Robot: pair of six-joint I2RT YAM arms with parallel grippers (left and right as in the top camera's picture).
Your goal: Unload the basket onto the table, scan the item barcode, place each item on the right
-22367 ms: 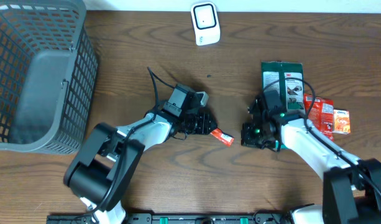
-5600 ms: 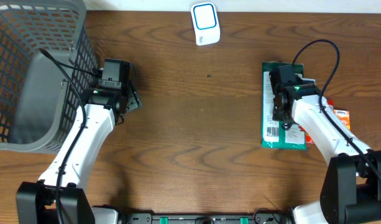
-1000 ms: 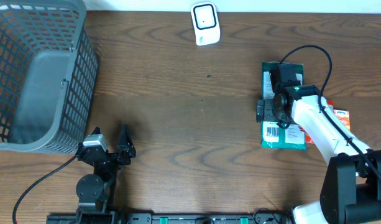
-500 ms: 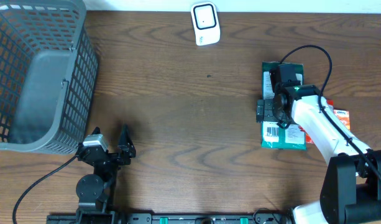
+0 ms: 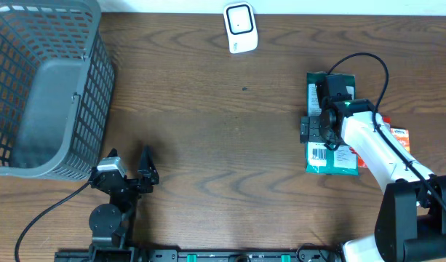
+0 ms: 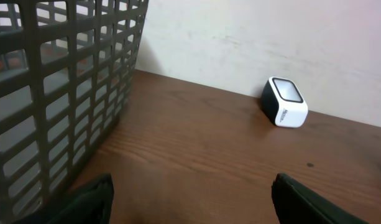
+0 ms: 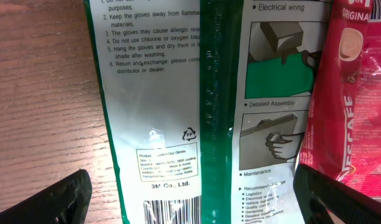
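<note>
item: green-and-white plastic glove packet (image 5: 332,161) (image 7: 202,93) lies flat on the brown wood table (image 5: 208,131), at 3 o'clock of the tabletop in overhead view, long side running 12 to 6.
code: black-on-white barcode (image 5: 321,153) (image 7: 171,211) is printed face-up nr the packet's 6 o'clock end; r wrist view shows only its top strip at the frame bottom, under small print.
r arm: right gripper (image 5: 322,132) (image 7: 199,202) sits over the packet's middle, claw spread wide apart w/ nothing clamped. one finger is over bare wood off the packet's 9 o'clock edge, the other out toward its 3 o'clock side. can't tell if it touches the packet.
neighbours: red foil Nescafe coffee sachet sits at the packet's 3 o'clock, touching its edge in r wrist view, partly under the r arm in overhead.
scanner: white boxy barcode scanner w/ dark face (image 5: 239,28) (image 6: 284,102) stands at 12 o'clock by the far edge, well apart from the packet, which lies at abt 4 o'clock from it.
l arm: left gripper (image 5: 128,166) (image 6: 193,199) is at 7 o'clock nr the near edge, claw apart and empty, facing the far wall w/ the scanner in its cam view.
bin: grey plastic mesh basket (image 5: 99,80) (image 6: 53,93) sits at 10 o'clock, its wall filling the l side of the l wrist view.
</note>
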